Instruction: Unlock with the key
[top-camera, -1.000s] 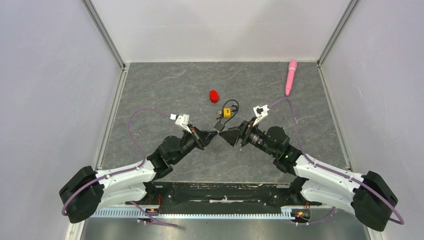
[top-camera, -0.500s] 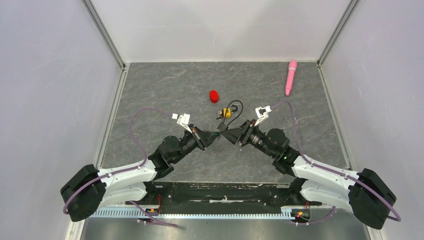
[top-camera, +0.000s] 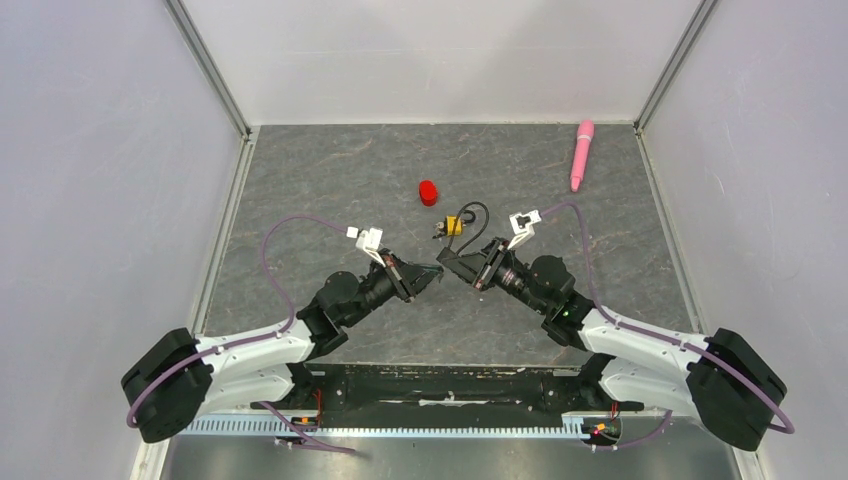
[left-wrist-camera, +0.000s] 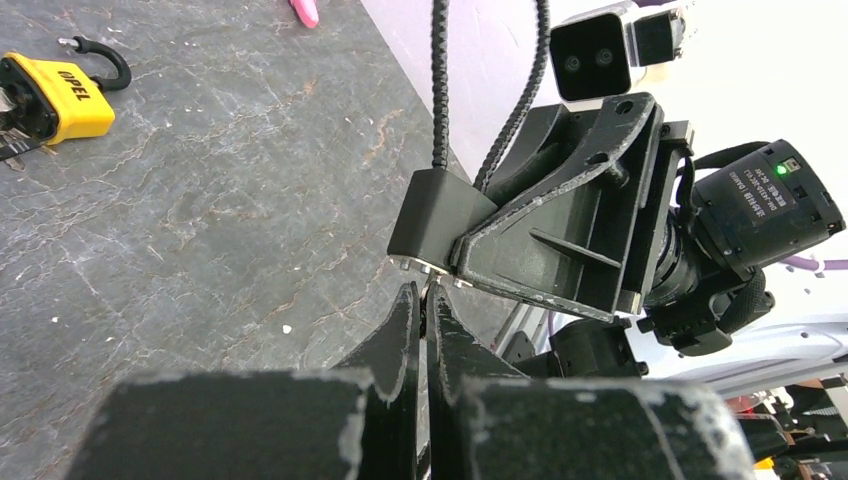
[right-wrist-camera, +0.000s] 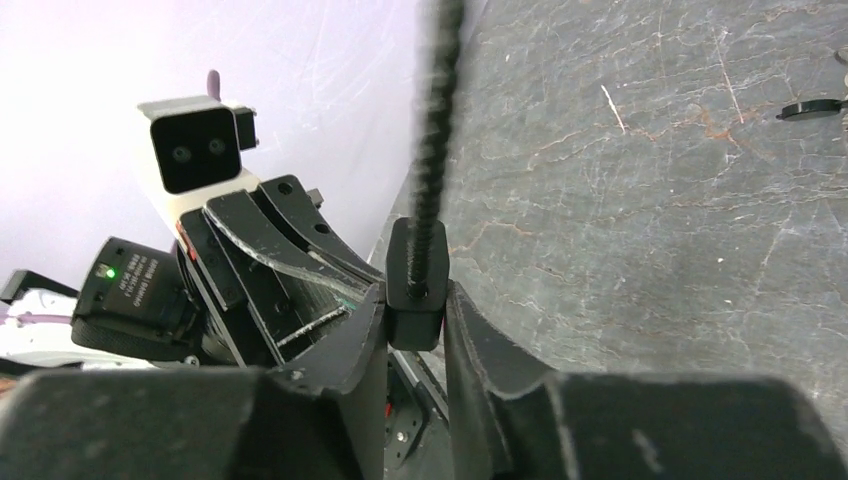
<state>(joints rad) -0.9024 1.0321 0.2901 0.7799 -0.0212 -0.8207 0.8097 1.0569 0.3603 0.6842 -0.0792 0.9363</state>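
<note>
The small yellow padlock (top-camera: 454, 225) lies on the dark mat, also in the left wrist view's top left corner (left-wrist-camera: 60, 97). A black braided cord (top-camera: 478, 215) loops up from a black block and back to it. My right gripper (top-camera: 447, 261) is shut on that block (right-wrist-camera: 417, 270), one finger against each side. My left gripper (top-camera: 434, 271) is shut, tips (left-wrist-camera: 422, 290) just under the block. A thin silvery sliver, the key (left-wrist-camera: 431, 283), sticks out between those tips and touches the block's underside. Both grippers meet tip to tip mid-mat.
A red cap (top-camera: 428, 192) stands behind the padlock. A pink pen (top-camera: 581, 155) lies at the back right near the wall. Small dark and silvery bits lie beside the padlock (top-camera: 438, 232). White walls enclose the mat (top-camera: 330, 180) on three sides.
My right gripper has closed on the cord's block end. The cord shifted a little. My left gripper stayed shut and barely moved.
</note>
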